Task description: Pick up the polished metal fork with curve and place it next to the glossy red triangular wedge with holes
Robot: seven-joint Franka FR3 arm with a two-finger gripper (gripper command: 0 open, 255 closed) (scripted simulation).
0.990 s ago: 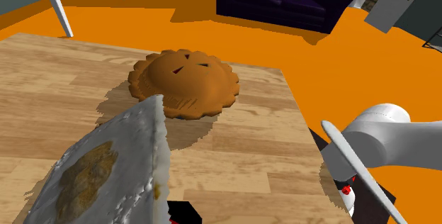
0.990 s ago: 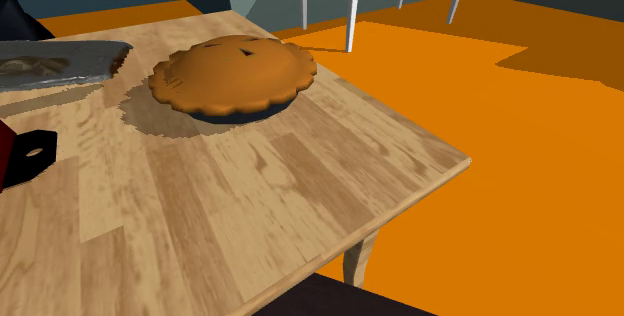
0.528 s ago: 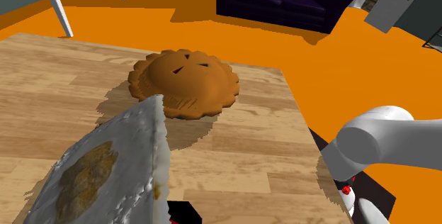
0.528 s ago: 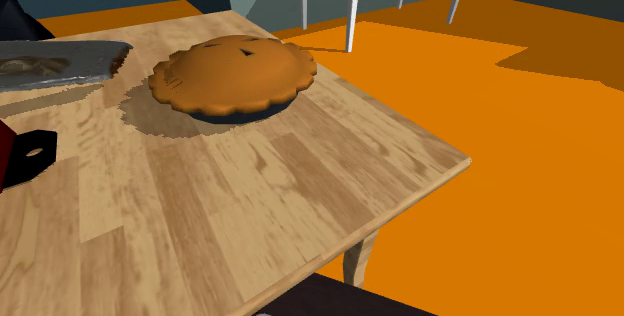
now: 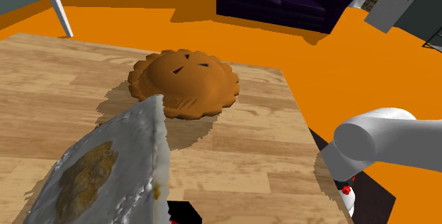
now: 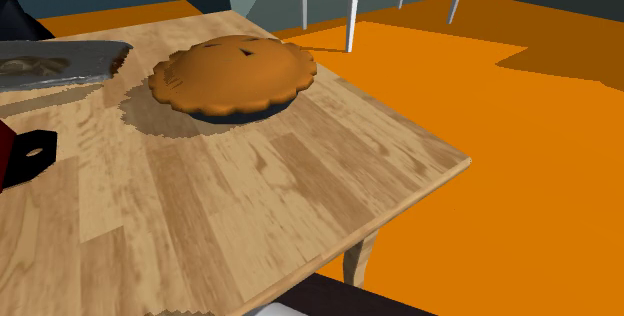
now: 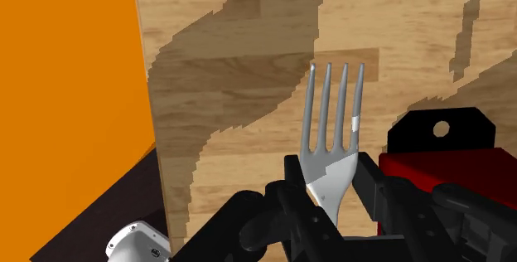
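pinching polished metal fork [image 7: 330, 162] at its neck, tool [image 7: 331, 192] holds it above desk [image 7: 248, 20] near red holed wedge [image 7: 431, 167] for placement.

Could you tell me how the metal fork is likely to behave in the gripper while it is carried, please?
The fork looks like rigid metal, so it probably will not flex. Its smooth surface and narrow neck, where the gripper clasps it, suggest it could slip or pivot if jolted. It is thin, so it is likely light.
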